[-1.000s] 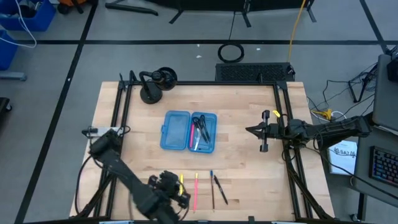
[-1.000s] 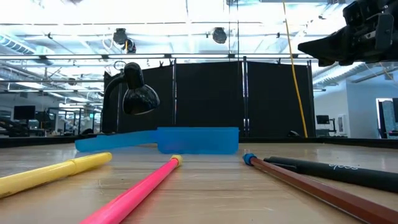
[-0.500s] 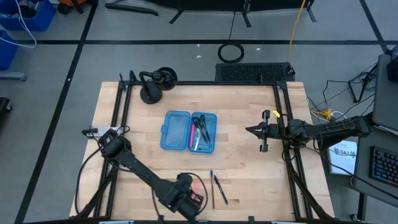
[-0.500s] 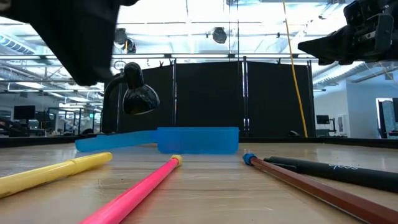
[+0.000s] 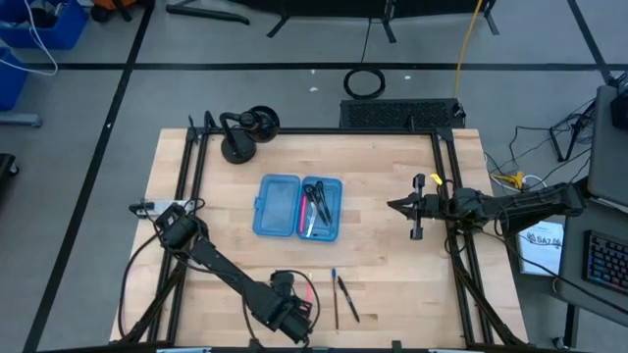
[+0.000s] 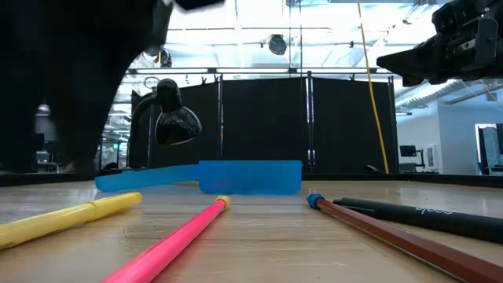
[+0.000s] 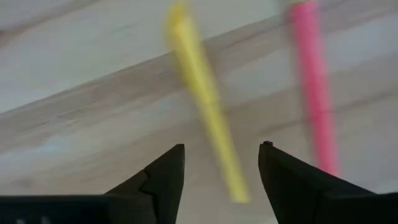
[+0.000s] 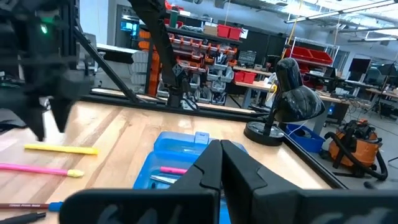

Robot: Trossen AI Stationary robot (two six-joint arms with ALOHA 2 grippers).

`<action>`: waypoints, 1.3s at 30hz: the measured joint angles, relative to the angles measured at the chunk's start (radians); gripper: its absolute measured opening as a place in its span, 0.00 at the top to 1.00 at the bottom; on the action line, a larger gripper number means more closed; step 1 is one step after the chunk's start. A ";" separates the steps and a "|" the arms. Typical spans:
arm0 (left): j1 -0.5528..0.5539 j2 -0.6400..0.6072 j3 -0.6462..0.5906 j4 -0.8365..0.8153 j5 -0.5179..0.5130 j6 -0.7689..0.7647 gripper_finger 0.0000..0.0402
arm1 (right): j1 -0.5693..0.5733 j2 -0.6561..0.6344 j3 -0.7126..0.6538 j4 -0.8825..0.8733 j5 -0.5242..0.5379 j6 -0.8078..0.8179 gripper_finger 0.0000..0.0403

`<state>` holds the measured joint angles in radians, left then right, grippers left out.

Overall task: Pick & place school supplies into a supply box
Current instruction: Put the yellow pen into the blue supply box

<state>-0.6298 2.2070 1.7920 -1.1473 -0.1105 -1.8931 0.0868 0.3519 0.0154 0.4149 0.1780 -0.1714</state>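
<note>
1. The yellow pen (image 7: 205,112) is seen lying on the desk (image 5: 392,255), its end between the spread, empty fingers of the left gripper (image 7: 221,163); the pink pen (image 7: 314,93) lies just beside one finger.
2. Within the last half second, the left gripper was drawn back from the pink pen towards the yellow one; a pick is judged imminent.
3. The supply box (image 5: 280,206) lies open, well apart.
4. The right gripper (image 5: 400,206) is parked, fingers closed.

My translucent blue plastic hinged case (image 5: 298,207) lies open mid-table, black-handled scissors (image 5: 320,199) and a pink pen (image 5: 307,215) inside its right half. Near the front edge lie my yellow pen (image 6: 72,216), pink pen (image 6: 173,240), blue-tipped pencil (image 5: 334,295) and black pen (image 5: 347,298).
</note>
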 joint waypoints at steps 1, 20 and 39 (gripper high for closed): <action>0.003 0.000 -0.026 0.019 0.020 -0.001 0.49 | 0.000 0.000 0.000 0.000 0.000 0.002 1.00; 0.023 -0.011 -0.235 0.242 0.119 0.014 0.79 | 0.000 0.000 0.000 -0.007 0.000 0.003 1.00; 0.011 -0.081 -0.259 0.305 -0.185 0.119 0.95 | 0.000 0.009 0.000 -0.016 0.000 0.003 1.00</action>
<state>-0.6186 2.1262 1.5333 -0.8425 -0.2951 -1.7745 0.0868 0.3607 0.0151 0.3992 0.1780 -0.1684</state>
